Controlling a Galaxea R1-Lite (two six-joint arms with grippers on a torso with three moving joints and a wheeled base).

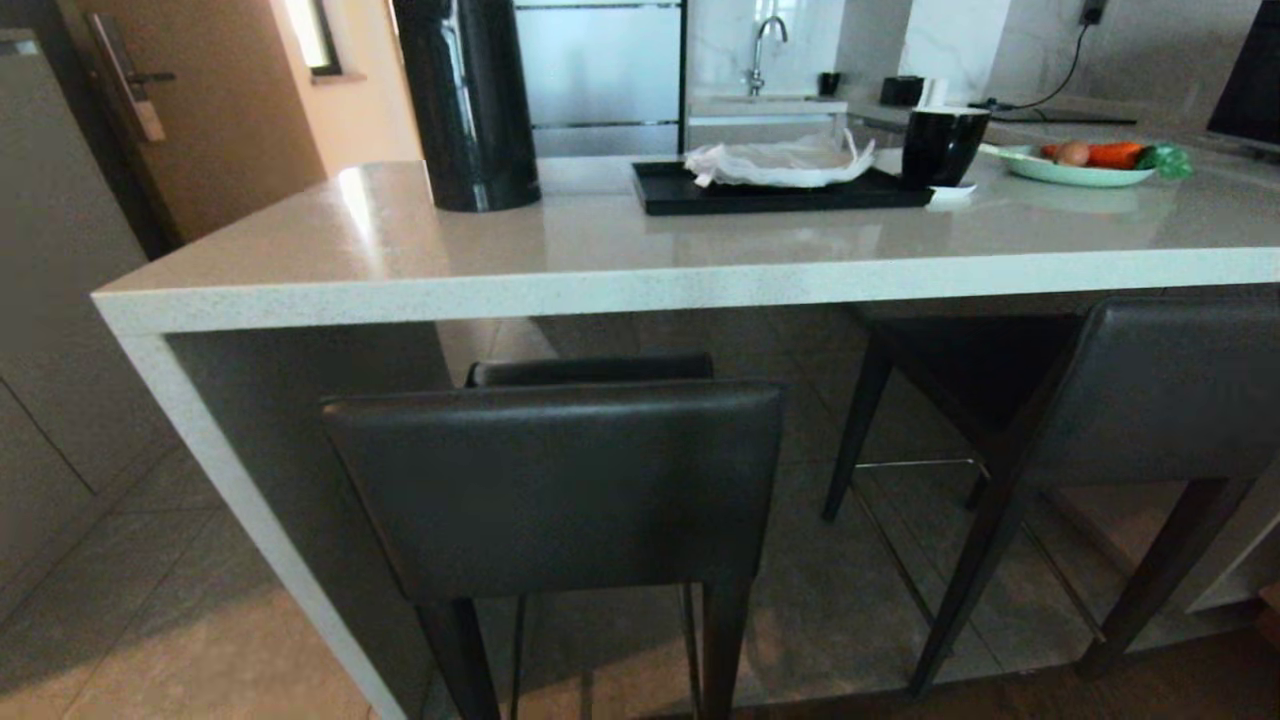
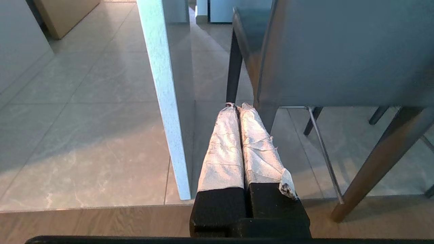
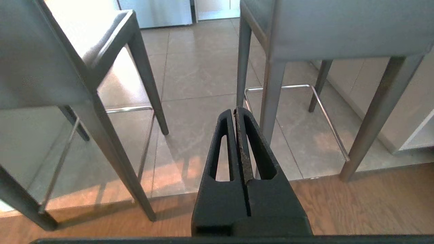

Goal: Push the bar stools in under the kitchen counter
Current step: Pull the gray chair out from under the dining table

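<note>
- From the head view we see the top of the kitchen worktop [image 1: 620,245], which neither wrist view shows: it carries a black tray [image 1: 780,190] with a crumpled white bag [image 1: 780,162] on it, a black cup [image 1: 942,145], a tall black cylinder [image 1: 468,100] and a plate of vegetables [image 1: 1085,165].
- In the head view, the left bar stool [image 1: 555,480] stands with its backrest out in front of the worktop edge; the right bar stool [image 1: 1120,400] sits with its seat under the slab. No arm appears in this view.
- The left wrist view shows the worktop's speckled side panel [image 2: 166,101] reaching the tiled floor [image 2: 84,118], with the stool's leg and backrest just beside it.
- The right wrist view alone shows both stools from low down, with their chrome footrest bars [image 3: 288,87] and a wood floor strip [image 3: 356,203].
- The left tool [image 2: 236,107], its fingers wrapped in pale tape, is pressed together and holds nothing; it touches no stool.
- The right tool [image 3: 235,112] is likewise closed tight, empty, and hangs in the gap between the two stools.
</note>
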